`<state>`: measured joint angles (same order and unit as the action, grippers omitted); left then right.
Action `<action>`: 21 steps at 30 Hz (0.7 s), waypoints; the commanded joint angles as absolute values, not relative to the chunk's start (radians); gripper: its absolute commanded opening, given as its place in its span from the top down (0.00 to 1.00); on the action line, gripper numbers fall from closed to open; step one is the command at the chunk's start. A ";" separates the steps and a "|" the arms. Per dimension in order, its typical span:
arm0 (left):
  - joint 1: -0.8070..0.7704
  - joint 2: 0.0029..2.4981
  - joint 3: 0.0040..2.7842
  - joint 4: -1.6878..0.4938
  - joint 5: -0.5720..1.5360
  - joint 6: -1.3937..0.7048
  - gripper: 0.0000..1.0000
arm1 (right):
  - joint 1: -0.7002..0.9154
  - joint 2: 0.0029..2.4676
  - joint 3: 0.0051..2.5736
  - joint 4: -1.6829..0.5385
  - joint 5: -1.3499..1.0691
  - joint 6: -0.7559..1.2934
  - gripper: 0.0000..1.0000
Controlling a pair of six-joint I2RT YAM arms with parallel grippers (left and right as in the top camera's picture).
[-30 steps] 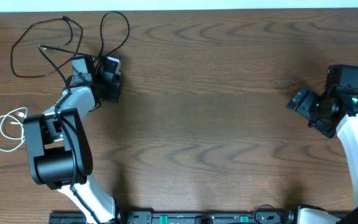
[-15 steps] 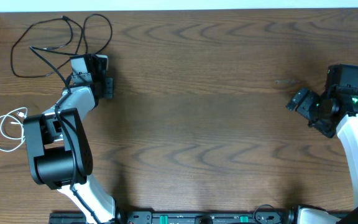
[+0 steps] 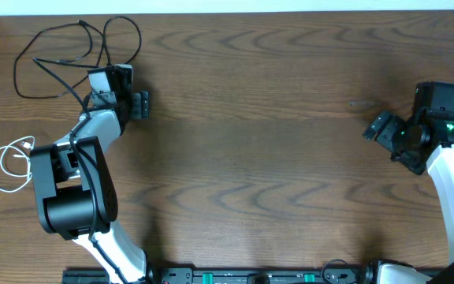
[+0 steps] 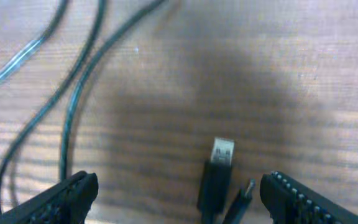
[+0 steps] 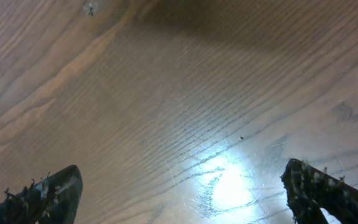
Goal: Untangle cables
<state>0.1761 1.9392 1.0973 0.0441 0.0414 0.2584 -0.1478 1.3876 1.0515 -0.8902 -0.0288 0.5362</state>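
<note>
A black cable (image 3: 81, 24) lies in loose loops at the table's far left corner. A white cable (image 3: 26, 145) is coiled at the left edge, apart from the black one. My left gripper (image 3: 132, 93) hovers just right of the black loops, jaws open. In the left wrist view the black cable's USB plug (image 4: 220, 163) and a thin second plug (image 4: 245, 195) lie on the wood between my open left gripper's (image 4: 179, 199) fingers, untouched; cable strands (image 4: 73, 106) run up to the left. My right gripper (image 3: 388, 138) stands open at the far right with only bare wood between its jaws (image 5: 182, 193).
The left arm's base and elbow (image 3: 69, 189) stand just right of the white coil. The table's back edge (image 3: 227, 11) runs close behind the black loops. A rail with fittings (image 3: 251, 276) lines the front edge.
My left gripper moved left with the black cable's loop, then opened and let its plug ends drop onto the table. The right arm has not moved.
</note>
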 commanded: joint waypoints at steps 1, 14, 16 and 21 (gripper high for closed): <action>0.180 1.866 1.110 0.119 0.028 0.256 0.12 | -0.157 1.388 1.051 -0.891 -0.017 0.522 0.01; 0.181 1.878 1.110 0.275 0.029 0.257 0.11 | -0.157 1.388 1.051 -0.890 -0.017 0.522 0.01; 0.188 1.904 1.110 0.282 0.029 0.257 0.12 | -0.157 1.388 1.051 -0.890 -0.017 0.522 0.01; 0.223 1.944 1.110 0.373 0.029 0.256 0.12 | -0.157 1.388 1.051 -0.891 -0.017 0.522 0.01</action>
